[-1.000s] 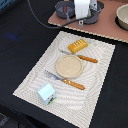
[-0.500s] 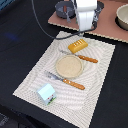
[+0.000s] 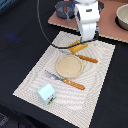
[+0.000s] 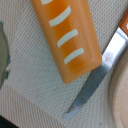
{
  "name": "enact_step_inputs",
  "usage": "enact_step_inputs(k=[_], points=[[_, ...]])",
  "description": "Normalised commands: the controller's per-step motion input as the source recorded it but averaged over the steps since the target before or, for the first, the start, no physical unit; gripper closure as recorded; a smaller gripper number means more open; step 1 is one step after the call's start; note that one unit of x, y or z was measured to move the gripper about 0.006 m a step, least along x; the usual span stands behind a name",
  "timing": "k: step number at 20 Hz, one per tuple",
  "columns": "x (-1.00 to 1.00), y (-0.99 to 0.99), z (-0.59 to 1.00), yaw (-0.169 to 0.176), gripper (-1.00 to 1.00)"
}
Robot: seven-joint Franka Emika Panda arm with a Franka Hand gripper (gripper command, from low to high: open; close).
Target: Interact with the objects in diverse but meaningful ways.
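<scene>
The golden scored bread loaf (image 3: pixel 78 47) lies on the beige placemat (image 3: pixel 35 80) near its far edge. It fills the wrist view (image 4: pixel 67 35), seen close from above. My gripper (image 3: pixel 86 38) hangs just over the loaf's end, and its fingers are too blurred to read. The pale blue-white carton (image 3: pixel 46 93) stands at the mat's near corner. A grey saucepan (image 3: pixel 64 9) sits behind the arm, partly hidden. The sausage and the small white speckled piece are out of view.
A tan plate (image 3: pixel 69 66) lies mid-mat. An orange-handled knife (image 3: pixel 86 58) lies beside the loaf, its blade (image 4: pixel 92 87) close to it. An orange-handled fork (image 3: pixel 67 81) lies in front of the plate. A bowl (image 3: pixel 122 16) stands on a brown board at the back, on the exterior view's right.
The arm has come forward and down from the back of the table toward the loaf. The objects on the mat have not moved.
</scene>
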Motion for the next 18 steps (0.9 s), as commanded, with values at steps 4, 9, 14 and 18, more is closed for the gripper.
enact_step_inputs(k=[4, 9, 14, 18], points=[[0.12, 0.0, -0.24, 0.051, -1.0], [0.07, 0.0, -0.19, 0.051, -1.0], [0.04, 0.0, -0.2, 0.047, -1.0], [0.1, 0.0, -0.06, 0.042, 1.0]])
